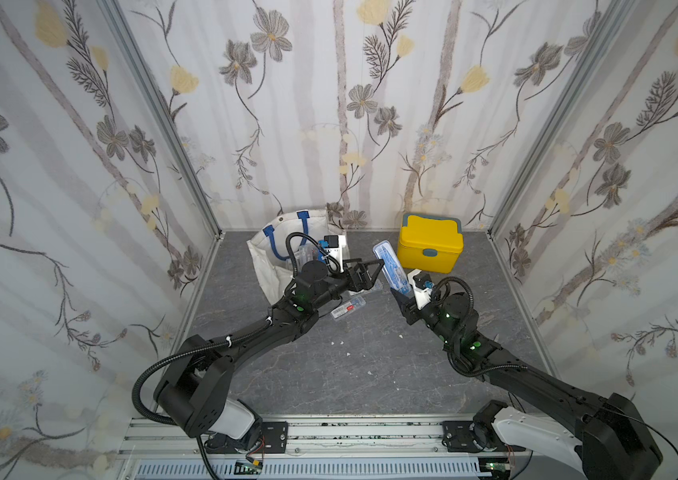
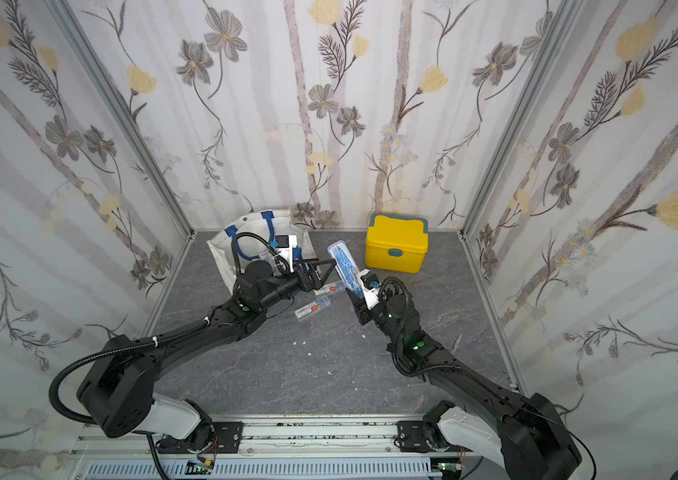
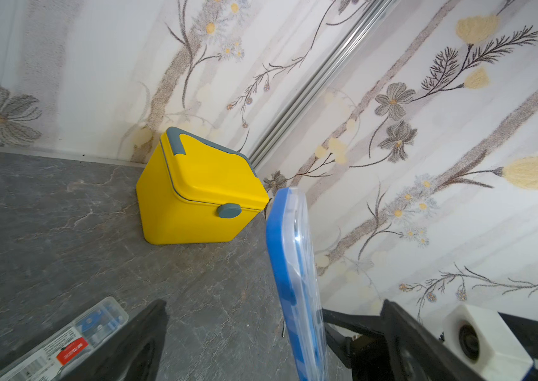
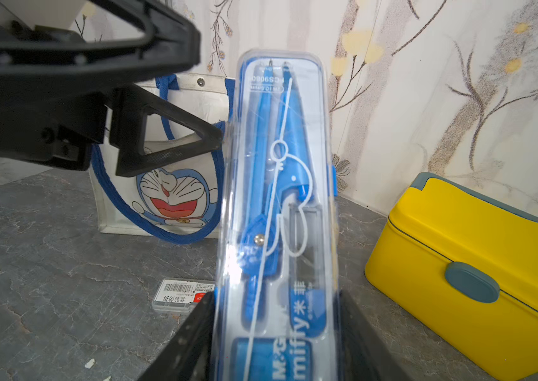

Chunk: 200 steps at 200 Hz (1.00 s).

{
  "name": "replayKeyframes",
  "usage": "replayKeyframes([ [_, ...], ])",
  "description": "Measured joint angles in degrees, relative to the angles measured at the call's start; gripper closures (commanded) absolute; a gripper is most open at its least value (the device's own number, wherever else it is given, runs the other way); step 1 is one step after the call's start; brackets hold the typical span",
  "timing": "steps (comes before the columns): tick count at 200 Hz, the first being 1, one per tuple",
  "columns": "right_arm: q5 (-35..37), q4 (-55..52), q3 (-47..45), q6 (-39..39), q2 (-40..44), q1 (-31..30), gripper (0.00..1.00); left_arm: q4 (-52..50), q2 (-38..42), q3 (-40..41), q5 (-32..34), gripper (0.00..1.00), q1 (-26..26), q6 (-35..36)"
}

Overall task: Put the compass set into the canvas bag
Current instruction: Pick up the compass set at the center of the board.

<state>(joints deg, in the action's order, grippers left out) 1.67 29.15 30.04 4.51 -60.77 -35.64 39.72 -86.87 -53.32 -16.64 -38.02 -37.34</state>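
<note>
In both top views the right gripper pinches the low end of the compass set, held tilted btw. the canvas bag and a yellow box; the left gripper, jaws spread wide, is just beside it. Left wrist view: set seen edge-on, box behind. Right wrist view: its clear case is clamped at both sides, bag upright behind w/ the left gripper in front.

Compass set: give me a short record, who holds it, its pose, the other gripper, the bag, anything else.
holder: right gripper, shut on the lower end of the compass set
pose: held clear of the table, tilted
left gripper: open, beside its upper part; contact unclear
canvas bag: standing at the table's far side
other: yellow box; small clear cases on the table
</note>
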Motion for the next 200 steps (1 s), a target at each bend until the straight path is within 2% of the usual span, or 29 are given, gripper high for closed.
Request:
replayKeyframes([
  [15, 0.22, -0.02, -0.59, -0.44, 0.68, 0.02, 0.53, 2.29, -2.80, -1.33, -1.38, 0.00, -0.70, -1.31],
  [39, 0.20, -0.09, -0.87, -0.63, 1.11, 0.02, 0.53, 4.92, -6.97, -3.85, -2.71, 0.07, -1.68, -3.39],
  [115, 0.44, -0.28, -0.87, -1.01, 1.05, 0.02, 0.53, 6.88, -11.67, -8.24, -3.04, 0.42, -4.04, -4.68],
  [142, 0.66, -0.28, -0.87, -1.01, 1.05, 0.04, 0.54, 7.08, -11.76, -8.35, -2.89, 0.58, -4.04, -4.68],
  [200, 0.87, -0.24, -0.79, -0.98, 1.05, 0.13, 0.53, 7.13, -11.76, -8.35, -2.82, 0.77, -4.09, -4.68],
])
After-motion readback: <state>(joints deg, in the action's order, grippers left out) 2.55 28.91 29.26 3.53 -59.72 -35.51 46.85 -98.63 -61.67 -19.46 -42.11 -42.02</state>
